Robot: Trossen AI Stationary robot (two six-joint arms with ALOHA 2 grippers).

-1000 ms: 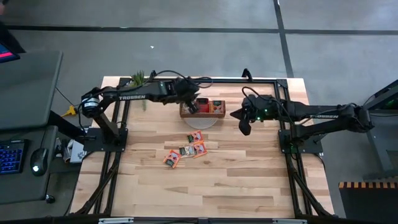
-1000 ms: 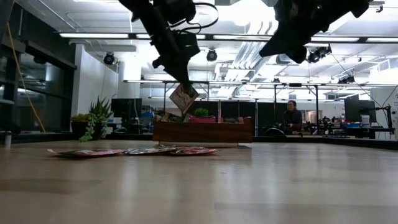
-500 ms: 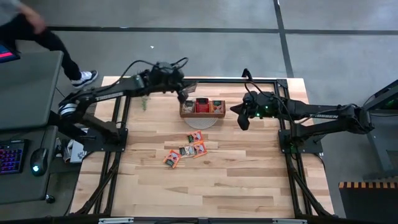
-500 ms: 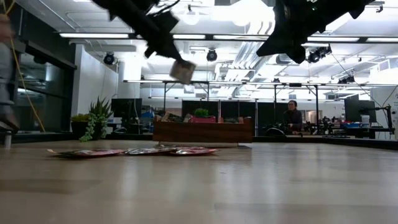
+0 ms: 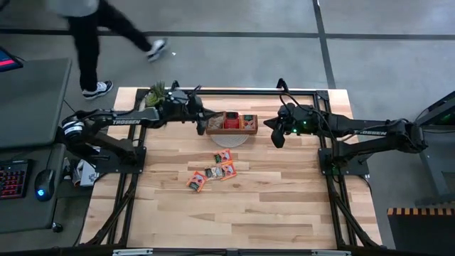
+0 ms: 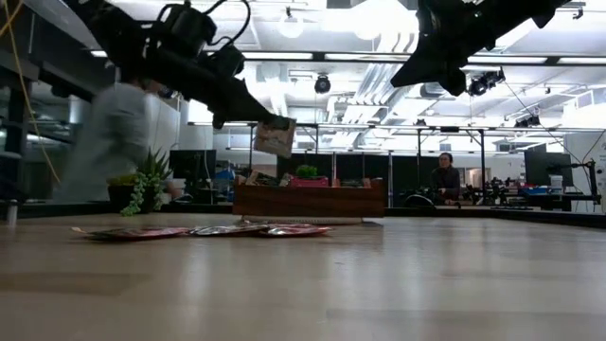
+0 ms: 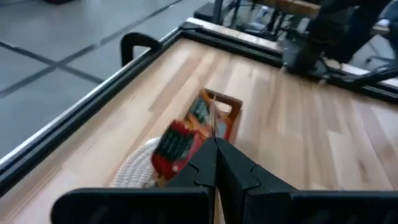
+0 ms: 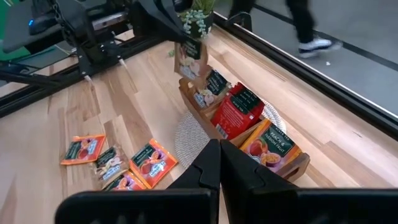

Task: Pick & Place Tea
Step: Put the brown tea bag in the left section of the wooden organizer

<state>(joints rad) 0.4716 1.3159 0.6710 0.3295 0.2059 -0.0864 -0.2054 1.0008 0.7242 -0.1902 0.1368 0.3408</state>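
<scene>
The counter point(image 5: 284, 199) under me is pale wood planks inside a black frame. A person point(image 5: 85, 28) walks past its far edge, near a small plant point(image 5: 157, 91) at the far left corner.

My left arm reaches across the far side, and my left claw point(image 5: 201, 122) hangs in the air just over the left end of the tray point(image 5: 242, 131), pinched closed on one sachet point(image 6: 276, 137). In the low view this sachet dangles tilted, clear above the tray's brown wall point(image 6: 312, 201); its face is pale with a dark band along the top. My left wrist view shows the fingers pressed together at its thin edge.

My right arm waits on the other side, its right claw point(image 5: 277, 139) closed on nothing, raised just right of the tray.

The tray is brown wood with three compartments and stands on a round pale mat point(image 8: 186, 140). Sachets stand upright in it: pale ones with dark green labels at the left end point(image 8: 214, 82), a red one in the middle point(image 8: 235, 112), an orange one printed with fruit at the right point(image 8: 268, 146).

Nearer me, a loose cluster of tea point(image 5: 213, 171) lies flat on the bare wood, well apart from the tray. They are small squares, mostly orange or red with pale labels, one darker green-grey point(image 8: 111, 158) among them, some touching or overlapping.
</scene>
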